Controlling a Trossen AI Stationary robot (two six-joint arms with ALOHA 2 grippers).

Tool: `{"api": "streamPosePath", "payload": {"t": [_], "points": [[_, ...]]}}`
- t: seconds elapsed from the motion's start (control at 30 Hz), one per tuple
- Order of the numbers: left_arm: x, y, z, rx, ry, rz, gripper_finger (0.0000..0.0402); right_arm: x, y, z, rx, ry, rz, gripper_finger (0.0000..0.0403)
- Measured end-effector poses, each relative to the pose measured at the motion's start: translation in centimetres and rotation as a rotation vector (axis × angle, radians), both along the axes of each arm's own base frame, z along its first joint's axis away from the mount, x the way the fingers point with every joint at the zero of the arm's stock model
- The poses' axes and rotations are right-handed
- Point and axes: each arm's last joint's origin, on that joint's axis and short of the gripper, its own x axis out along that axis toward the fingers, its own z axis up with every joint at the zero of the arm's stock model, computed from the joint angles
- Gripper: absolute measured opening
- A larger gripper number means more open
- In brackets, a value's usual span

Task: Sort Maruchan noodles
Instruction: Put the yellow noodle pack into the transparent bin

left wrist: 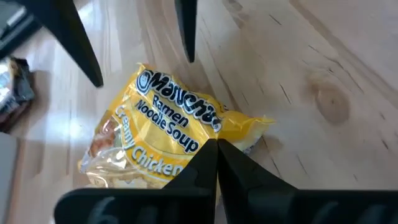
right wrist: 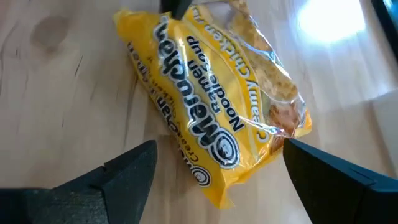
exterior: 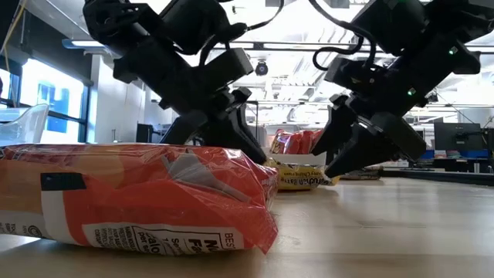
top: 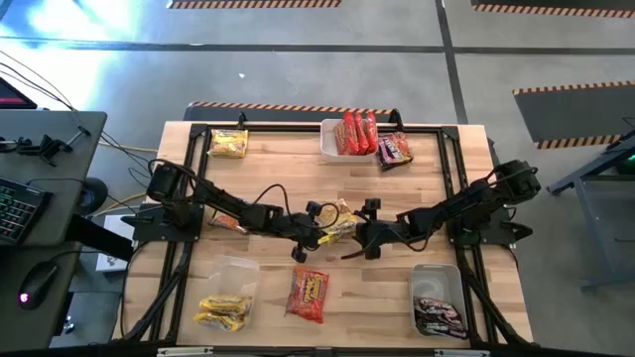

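A yellow Maruchan noodles packet (left wrist: 161, 118) lies on the wooden table's middle (top: 342, 220), between my two grippers. My left gripper (left wrist: 217, 149) comes in from the table's left (top: 319, 236) and is shut on the packet's edge. My right gripper (right wrist: 219, 146) comes in from the right (top: 365, 236). It stands open, one finger on either side of the packet's opposite end (right wrist: 217, 186). Whether those fingers touch it, I cannot tell. In the low view the packet (exterior: 297, 176) shows lying behind a red one. My left gripper pinches the yellow packet's edge (left wrist: 208, 138) between its two fingertips, close to a crimped end (left wrist: 255, 123). The fingers slant down from the table's left. The rest of the packet lies flat on the table, label up.
A red packet (top: 308, 295) lies near the front edge. A clear tub (top: 226, 307) at the near left holds yellow packets, and one at the near right (top: 437, 312) holds dark ones. A far tub (top: 355, 134) holds red ones, with a dark packet (top: 394, 149) beside it. A yellow packet (top: 228, 144) lies far left.
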Motion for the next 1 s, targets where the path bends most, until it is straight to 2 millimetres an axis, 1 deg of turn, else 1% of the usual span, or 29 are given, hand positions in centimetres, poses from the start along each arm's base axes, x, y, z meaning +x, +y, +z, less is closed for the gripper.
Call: {"api": "streamPosePath", "payload": {"t": [0.13,0.23,0.43,0.57,0.7,0.77,0.83,0.9,1.0], "points": [[0.1,0.6,0.6,-0.072,-0.024,0.024,0.0,-0.2,0.6,0.1,-0.112,0.01,0.031,0.0334],[0.0,0.8,0.9,-0.093,-0.028,0.046,0.0,-0.3,0.8,0.0,-0.184,0.019,0.032,0.0334],[-0.1,1.0,2.3,-0.127,-0.076,0.069,0.0,-0.3,1.1,-1.7,-0.299,0.093,0.052,0.0334],[-0.1,0.9,2.9,-0.172,-0.096,0.054,0.0,0.2,0.9,-2.4,-0.389,0.059,-0.021,0.0334],[-0.1,0.9,2.9,-0.193,-0.096,0.058,0.0,1.0,0.8,-2.7,-0.367,0.0,-0.027,0.0331],[-0.1,0.9,2.9,-0.198,-0.097,0.061,0.0,1.3,0.7,-2.7,-0.34,-0.026,-0.023,0.0319],[-0.1,0.9,2.9,-0.204,-0.097,0.065,0.0,1.5,0.5,-2.8,-0.31,-0.042,-0.035,0.0295],[-0.1,0.9,2.9,-0.204,-0.096,0.065,0.0,1.5,0.3,-2.8,-0.281,-0.055,-0.064,0.0261],[-0.1,0.9,2.9,-0.204,-0.096,0.066,0.0,1.6,0.1,-2.8,-0.245,-0.073,-0.099,0.0196]]}}
